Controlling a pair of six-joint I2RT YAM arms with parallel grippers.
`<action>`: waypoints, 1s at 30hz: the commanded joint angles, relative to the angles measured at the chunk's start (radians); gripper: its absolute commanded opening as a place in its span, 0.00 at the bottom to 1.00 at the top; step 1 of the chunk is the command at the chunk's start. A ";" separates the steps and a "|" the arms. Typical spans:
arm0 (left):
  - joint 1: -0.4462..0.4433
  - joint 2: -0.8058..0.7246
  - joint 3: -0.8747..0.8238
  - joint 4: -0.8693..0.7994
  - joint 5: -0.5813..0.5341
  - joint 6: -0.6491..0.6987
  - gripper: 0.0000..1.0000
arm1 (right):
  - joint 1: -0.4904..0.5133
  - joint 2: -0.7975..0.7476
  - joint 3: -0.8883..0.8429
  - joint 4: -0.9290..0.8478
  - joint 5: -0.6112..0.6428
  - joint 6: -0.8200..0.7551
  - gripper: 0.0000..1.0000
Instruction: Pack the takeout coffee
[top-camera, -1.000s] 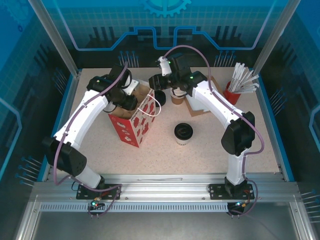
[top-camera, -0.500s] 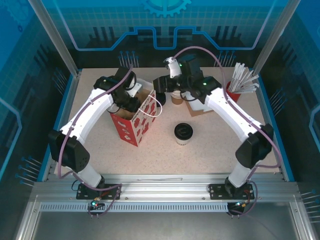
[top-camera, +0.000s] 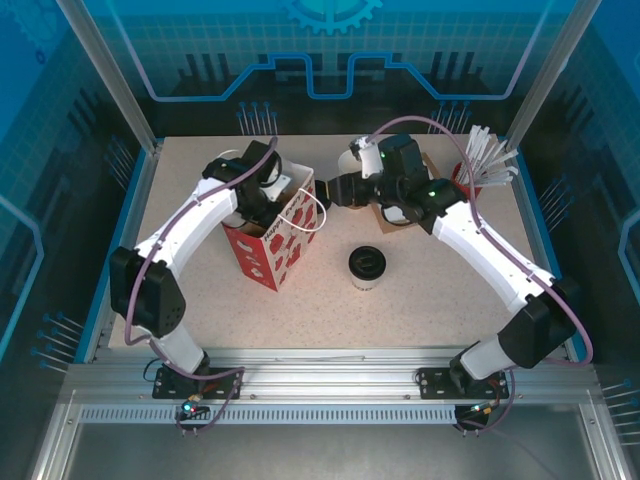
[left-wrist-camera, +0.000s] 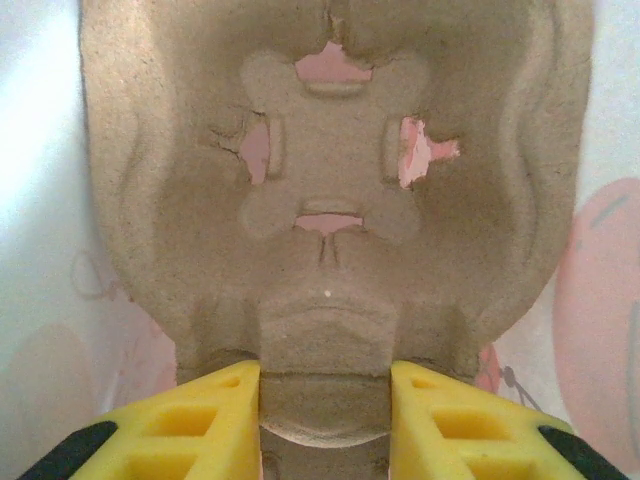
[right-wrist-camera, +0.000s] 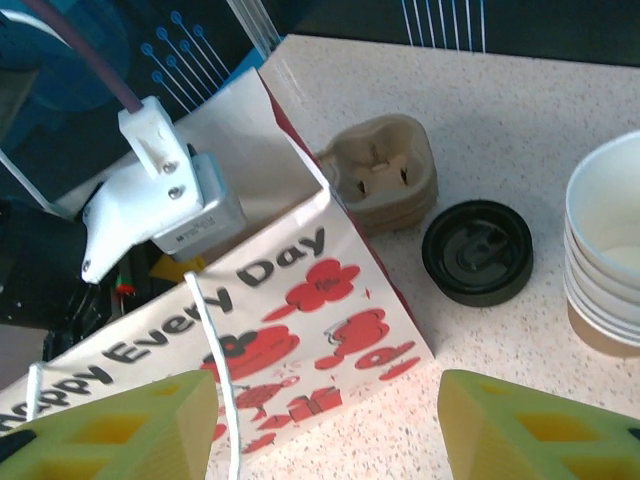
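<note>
The takeout coffee (top-camera: 367, 266), a paper cup with a black lid, stands upright on the table to the right of the bag, apart from both grippers. The red-and-white gift bag (top-camera: 265, 250) stands open at centre left. My left gripper (top-camera: 270, 202) reaches down into its mouth. In the left wrist view that gripper (left-wrist-camera: 325, 415) is shut on the tab of a brown pulp cup carrier (left-wrist-camera: 330, 200) inside the bag. My right gripper (top-camera: 336, 190) hovers open just right of the bag's rim. The right wrist view has the bag (right-wrist-camera: 300, 290) below this open gripper (right-wrist-camera: 325, 430).
Behind the bag sit a stack of pulp carriers (right-wrist-camera: 385, 175), a loose black lid (right-wrist-camera: 477, 250) and a stack of lidless paper cups (right-wrist-camera: 610, 260). A red holder with white stirrers (top-camera: 470, 172) stands at the back right. Brown paper (top-camera: 400, 218) lies under the right arm.
The right arm has swung rightward and its gripper has backed off from the bag's mouth. The left arm has shifted right and deeper into the bag, still gripping the carrier.
</note>
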 joint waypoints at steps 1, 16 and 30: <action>-0.006 0.035 -0.025 0.027 0.016 -0.017 0.34 | -0.011 -0.058 -0.037 0.022 0.014 -0.014 0.62; -0.037 0.121 -0.184 0.192 -0.002 -0.056 0.38 | -0.008 -0.164 -0.154 0.001 0.042 -0.015 0.64; -0.059 0.185 -0.320 0.348 0.003 -0.082 0.45 | -0.004 -0.151 -0.179 0.013 0.042 -0.006 0.64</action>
